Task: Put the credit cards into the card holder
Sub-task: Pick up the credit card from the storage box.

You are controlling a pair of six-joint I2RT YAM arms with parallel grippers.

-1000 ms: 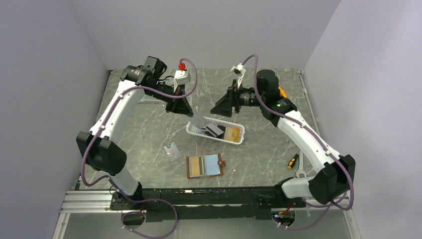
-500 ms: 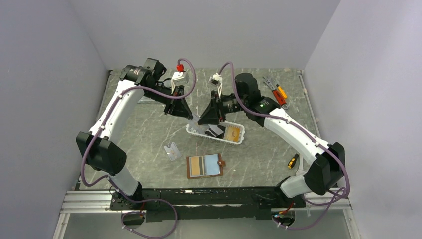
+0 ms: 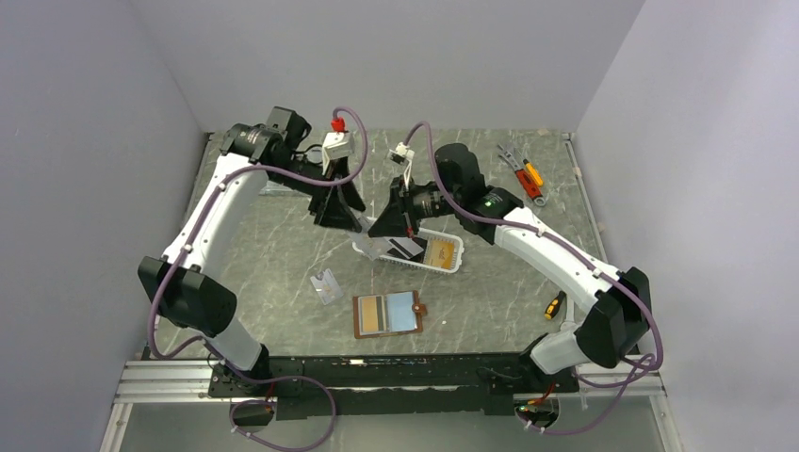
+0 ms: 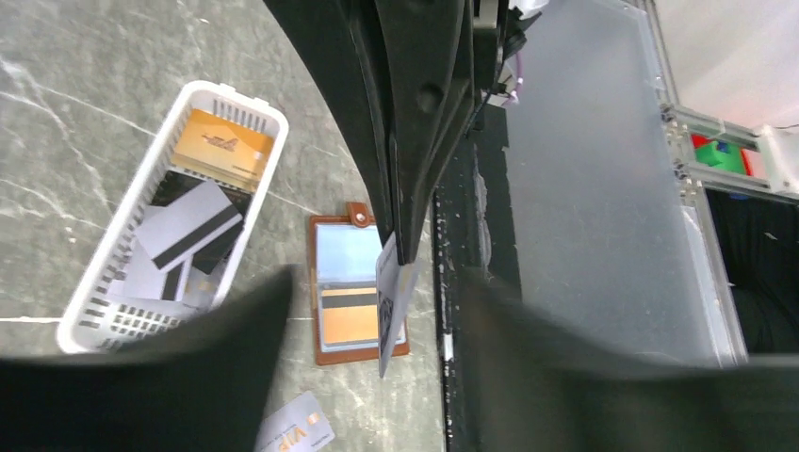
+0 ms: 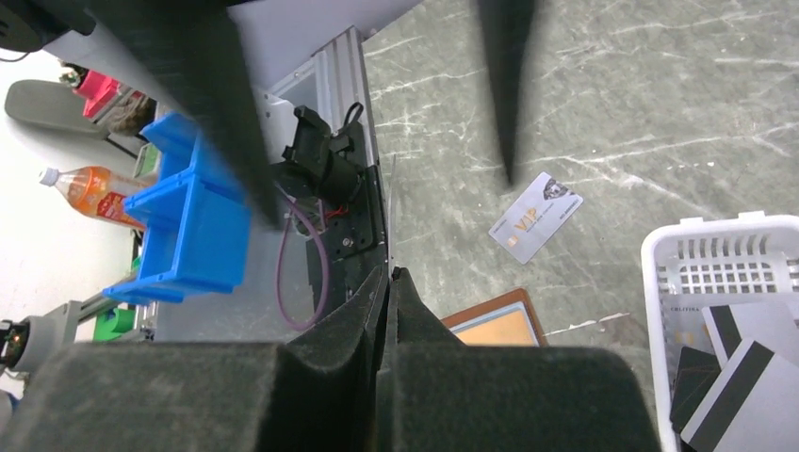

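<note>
Over the left end of the white basket (image 3: 443,266) my two grippers meet, with a grey credit card (image 4: 394,301) hanging edge-on between them. My right gripper (image 5: 388,275) is shut on this card's thin edge (image 5: 390,226). My left gripper (image 4: 375,287) is open, its fingers (image 5: 226,122) standing clear on both sides of the card. The brown card holder (image 3: 387,314) lies open below, pale blue inside, with an orange-gold card in it. Further credit cards (image 4: 184,231), black, striped and orange-gold, lie in the basket (image 4: 122,254). One grey card marked VIP (image 5: 535,217) lies flat on the table.
Hand tools (image 3: 523,174) lie at the back right. A yellow-handled screwdriver (image 3: 555,304) and a wrench (image 3: 568,328) rest near the right arm's base. Blue bins (image 5: 188,217) and a bottle (image 5: 94,188) stand off the table beyond the front rail.
My right arm swung left to meet the left gripper and shut on the card held there. My left gripper's jaws have parted from the card.
</note>
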